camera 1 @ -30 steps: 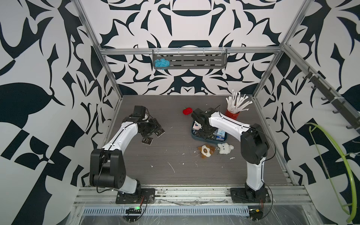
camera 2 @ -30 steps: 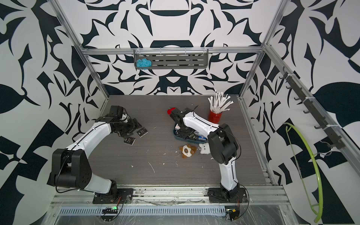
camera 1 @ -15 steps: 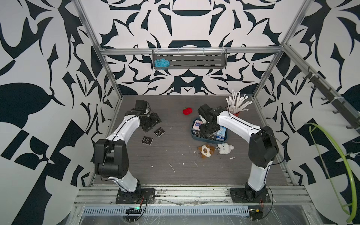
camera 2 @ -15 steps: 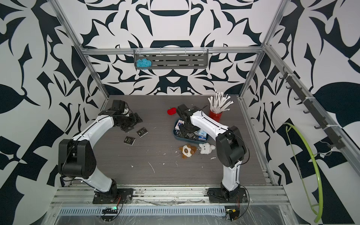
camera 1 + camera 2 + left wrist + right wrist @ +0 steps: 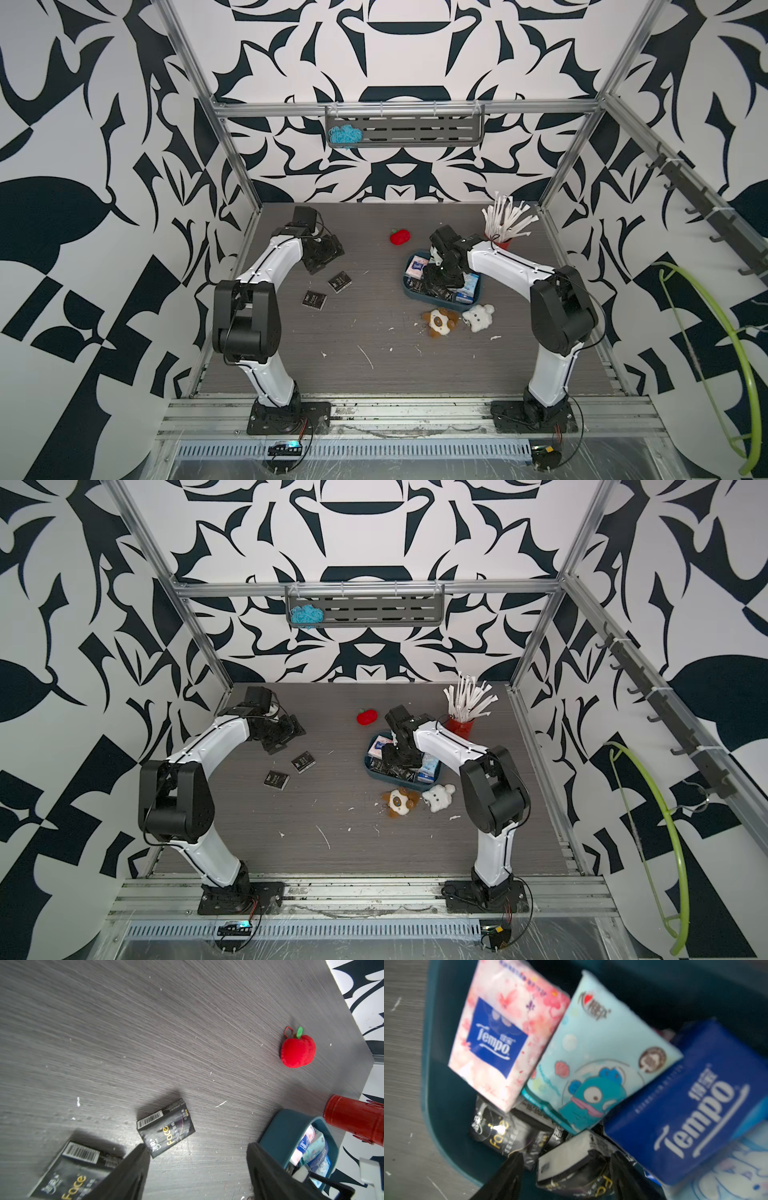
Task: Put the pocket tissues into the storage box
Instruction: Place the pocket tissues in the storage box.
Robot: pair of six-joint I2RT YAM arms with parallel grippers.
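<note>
Black pocket tissues (image 5: 340,282) lie flat on table (image 5: 374,332), long axes not parallel.

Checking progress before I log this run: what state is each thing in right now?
storage box: upright, partly filled with packs.
left tool: open, empty, above the table.
right tool: over the storage box, straddling a black pack; grip unclear.
two black packs: flat on the table, outside the box.
red cup: upright, holding white sticks.
</note>
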